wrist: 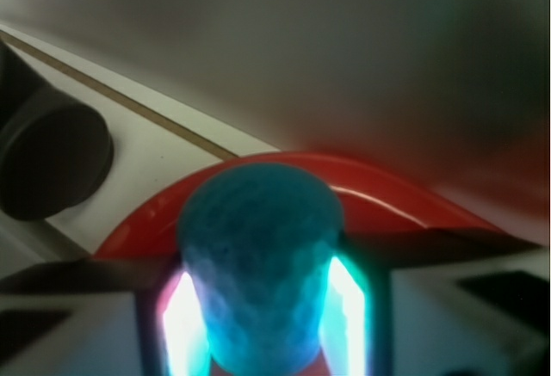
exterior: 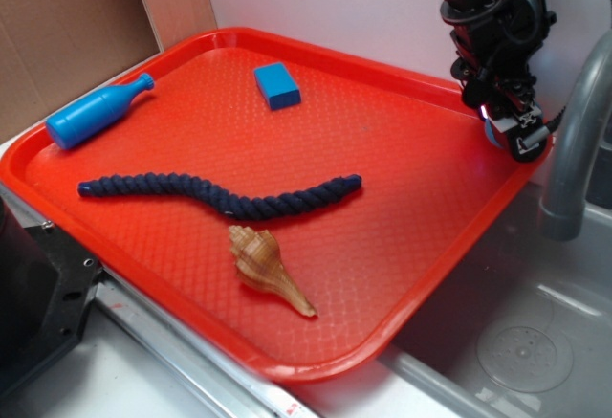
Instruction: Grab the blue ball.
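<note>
The blue ball [wrist: 258, 247] is teal with a bumpy surface and fills the gap between my two fingers in the wrist view. My gripper [wrist: 263, 316] is shut on it, with one glowing finger pad [wrist: 182, 320] on each side. In the exterior view the gripper [exterior: 512, 131] hangs at the far right rim of the red tray [exterior: 411, 275]. Only a small blue sliver of the ball [exterior: 491, 132] shows there between the black fingers.
On the tray lie a flat blue block [exterior: 277, 85], a blue bottle-shaped toy [exterior: 96, 112], a navy rope [exterior: 220, 193] and a seashell [exterior: 268, 267]. A grey faucet [exterior: 574, 141] stands close to the right of the gripper, above a metal sink [exterior: 516, 341].
</note>
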`<state>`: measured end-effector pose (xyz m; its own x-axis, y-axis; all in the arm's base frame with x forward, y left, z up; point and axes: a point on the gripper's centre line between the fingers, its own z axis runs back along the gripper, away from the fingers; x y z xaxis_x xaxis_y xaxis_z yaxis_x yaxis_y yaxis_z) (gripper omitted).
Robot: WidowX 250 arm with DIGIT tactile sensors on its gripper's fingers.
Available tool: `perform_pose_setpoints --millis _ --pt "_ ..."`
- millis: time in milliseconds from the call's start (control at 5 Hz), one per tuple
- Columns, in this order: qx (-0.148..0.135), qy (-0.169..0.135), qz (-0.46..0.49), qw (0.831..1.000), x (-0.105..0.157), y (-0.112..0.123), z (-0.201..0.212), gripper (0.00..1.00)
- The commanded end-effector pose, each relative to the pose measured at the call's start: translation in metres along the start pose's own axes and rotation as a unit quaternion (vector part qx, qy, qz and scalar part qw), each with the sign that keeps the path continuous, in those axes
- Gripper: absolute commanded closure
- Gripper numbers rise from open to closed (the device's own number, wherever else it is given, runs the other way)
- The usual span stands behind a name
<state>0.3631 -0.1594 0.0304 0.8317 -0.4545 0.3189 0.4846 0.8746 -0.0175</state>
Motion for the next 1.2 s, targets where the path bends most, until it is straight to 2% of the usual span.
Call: perform_pose_setpoints --millis 0,200,400,600,800,1000 --pt "0.046 0.032 0.048 0.997 -0.006 0.009 0.042 1.00" --pt "0.056 0.037 0.086 0.994 -0.020 0.013 0.085 1.00" --pt "0.047 0.087 0.139 0.985 -0.044 0.024 0.131 1.00" --pt "0.038 0.123 0.183 0.975 -0.071 0.033 0.162 1.00" --pt "0.016 0.142 0.225 0.964 -0.099 0.039 0.187 1.00" --pt "0.049 0.139 0.259 0.955 -0.124 0.032 0.205 1.00"
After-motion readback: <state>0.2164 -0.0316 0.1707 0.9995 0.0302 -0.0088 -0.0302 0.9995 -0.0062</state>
